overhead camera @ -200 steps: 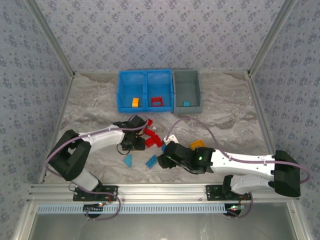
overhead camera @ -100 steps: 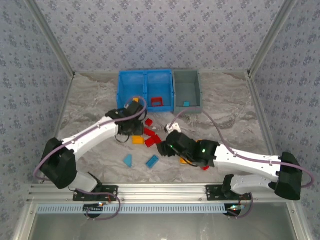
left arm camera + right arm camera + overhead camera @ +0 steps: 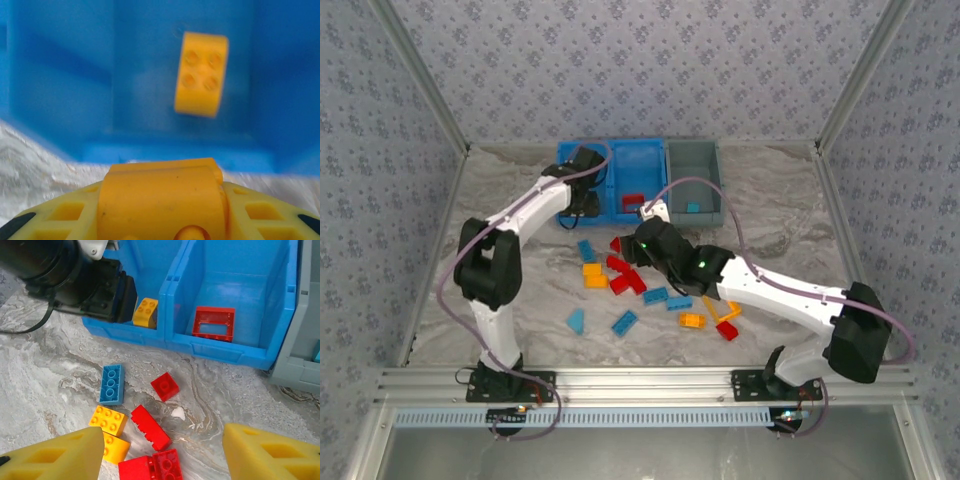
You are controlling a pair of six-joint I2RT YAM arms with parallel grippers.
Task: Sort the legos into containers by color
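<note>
Counter (image 3: 780,240) of grey marble pattern, between walls (image 3: 620,70) with flowered paper. Loose legos (image 3: 620,285) spread at its middle, near blue bin (image 3: 620,148) and grey bin (image 3: 692,160). Left end effector (image 3: 582,203) clamped on orange brick (image 3: 162,195) at blue bin's left compartment; right end effector (image 3: 161,452) spread wide, empty.

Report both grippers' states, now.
Left gripper: closed on a yellow brick.
Right gripper: open, holding nothing.
</note>
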